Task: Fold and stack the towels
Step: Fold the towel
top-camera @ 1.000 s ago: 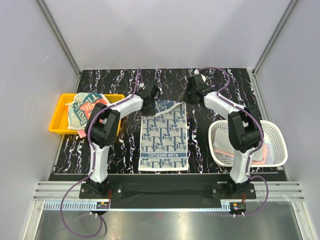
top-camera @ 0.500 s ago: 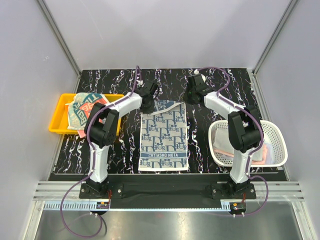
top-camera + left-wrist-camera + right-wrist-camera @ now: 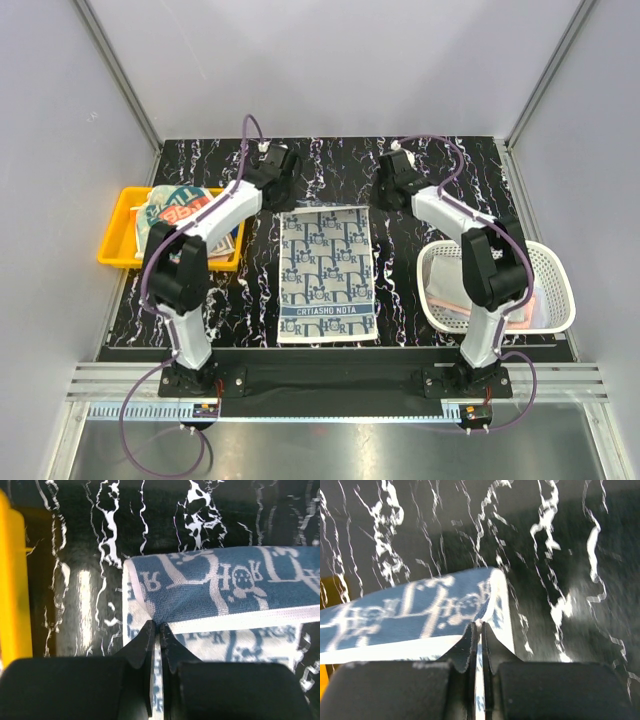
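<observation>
A white towel printed with a dark blue pattern [image 3: 326,270] lies spread in the middle of the table. My left gripper [image 3: 281,200] is shut on its far left corner, and the left wrist view [image 3: 156,626] shows the towel [image 3: 220,587] turned up beyond the jaws, blue underside out. My right gripper [image 3: 376,202] is shut on the far right corner, pinched between the jaws in the right wrist view [image 3: 480,625], with the towel's blue underside [image 3: 410,612] to the left. More printed towels [image 3: 178,212] lie in the tray. A pink towel [image 3: 450,296] lies in the basket.
A yellow tray [image 3: 113,245] stands at the left edge of the table; its wall also shows in the left wrist view [image 3: 10,580]. A white mesh basket [image 3: 560,272] stands at the right. Grey walls close in the far side and both sides.
My left gripper has moved left and away, pulling the bunched far edge of the towel out straight. My right gripper has shifted slightly back. The towel now lies flatter.
</observation>
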